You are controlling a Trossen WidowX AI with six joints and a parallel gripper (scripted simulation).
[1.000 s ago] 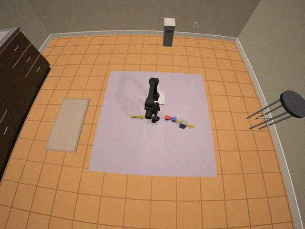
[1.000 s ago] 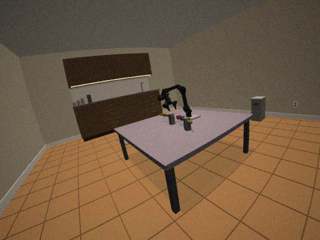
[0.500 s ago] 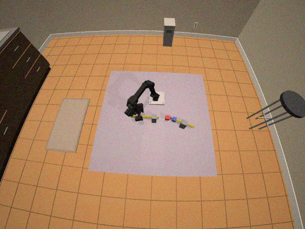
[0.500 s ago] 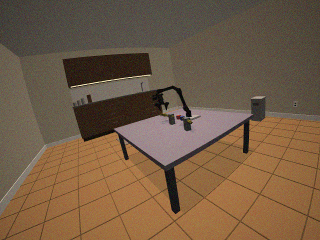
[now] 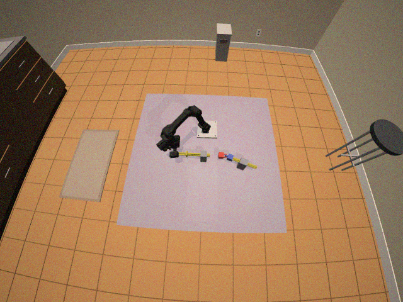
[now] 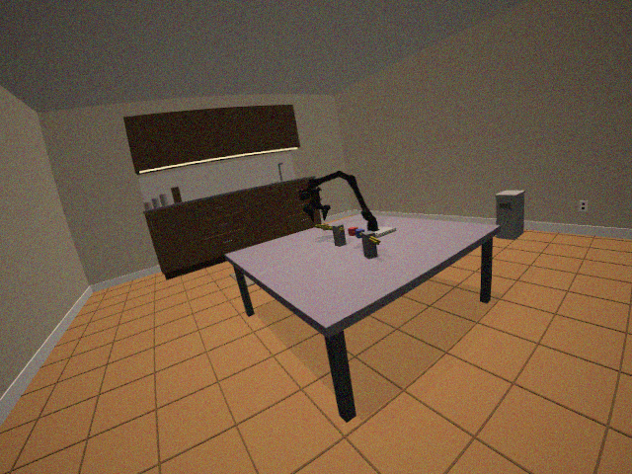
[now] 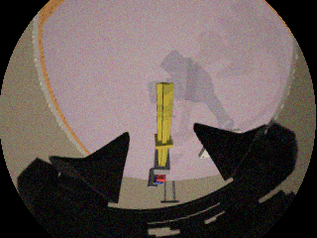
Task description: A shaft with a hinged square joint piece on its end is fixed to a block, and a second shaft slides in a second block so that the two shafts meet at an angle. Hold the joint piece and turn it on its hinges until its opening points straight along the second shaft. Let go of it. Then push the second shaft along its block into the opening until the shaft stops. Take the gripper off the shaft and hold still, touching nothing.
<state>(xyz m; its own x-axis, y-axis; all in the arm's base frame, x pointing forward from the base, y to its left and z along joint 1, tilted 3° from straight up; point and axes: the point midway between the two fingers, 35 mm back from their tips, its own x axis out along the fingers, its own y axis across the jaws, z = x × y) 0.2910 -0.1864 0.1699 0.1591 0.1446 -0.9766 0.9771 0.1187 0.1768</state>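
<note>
My gripper (image 5: 174, 150) (image 6: 317, 214) (image 7: 162, 131) is open and empty, above the outer end of the second shaft (image 5: 194, 154) (image 6: 321, 225) (image 7: 164, 106). This yellow shaft has a collar (image 5: 186, 153) (image 7: 163, 143) and passes through its grey block (image 5: 203, 157) (image 6: 339, 236) (image 7: 161, 172). Its inner tip stands short of the red joint piece (image 5: 221, 155) (image 6: 353, 231) (image 7: 160, 178), with a gap between. The red piece looks roughly in line with this shaft; its opening is too small to make out. A blue piece (image 5: 230, 157) (image 6: 359, 233) joins it to the angled fixed shaft (image 5: 252, 165) on the other block (image 5: 242, 163) (image 6: 369, 247).
The arm's white base plate (image 5: 211, 133) (image 6: 386, 232) lies behind the shafts on the lilac table top (image 5: 201, 201) (image 6: 316, 285). The arm arches from it to the left. A stool (image 5: 387, 136) stands off the table to the right.
</note>
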